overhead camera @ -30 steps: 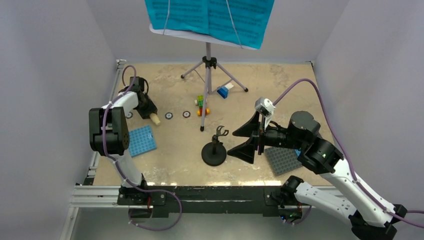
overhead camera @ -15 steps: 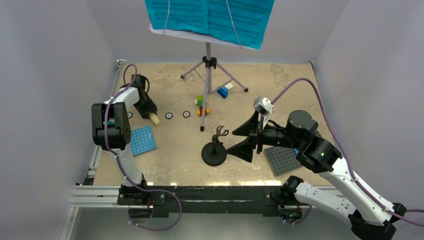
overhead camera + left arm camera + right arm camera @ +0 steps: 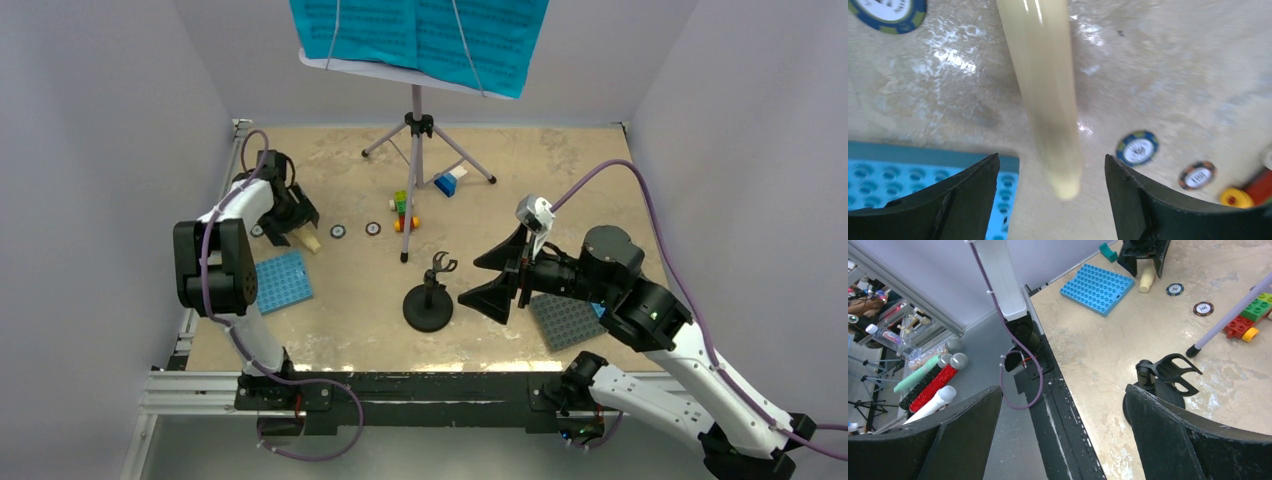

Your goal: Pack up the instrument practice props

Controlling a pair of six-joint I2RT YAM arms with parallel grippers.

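So the left gripper [image 3: 1049, 162] sits by the tabletop's [image 3: 560, 180] left edge, spread around the smooth cream cone microphone [image 3: 1040, 75]; right gripper [image 3: 470, 282] gapes wide near the black mic stand [image 3: 428, 305].

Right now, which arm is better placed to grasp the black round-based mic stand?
Likely right: the right gripper stands open beside the black round-based mic stand; the left gripper is far off, around the cream cone-shaped toy microphone.

The mottled beige table [image 3: 540, 180] carries a black mic stand [image 3: 428, 300] near its front middle, with a blue baseplate [image 3: 283, 281] to that stand's left, a grey baseplate [image 3: 565, 320] to its right, a silver tripod [image 3: 418, 140] behind it, and chips [image 3: 338, 231], coloured bricks [image 3: 403, 212] and a cream microphone [image 3: 310, 238] behind it to the left.
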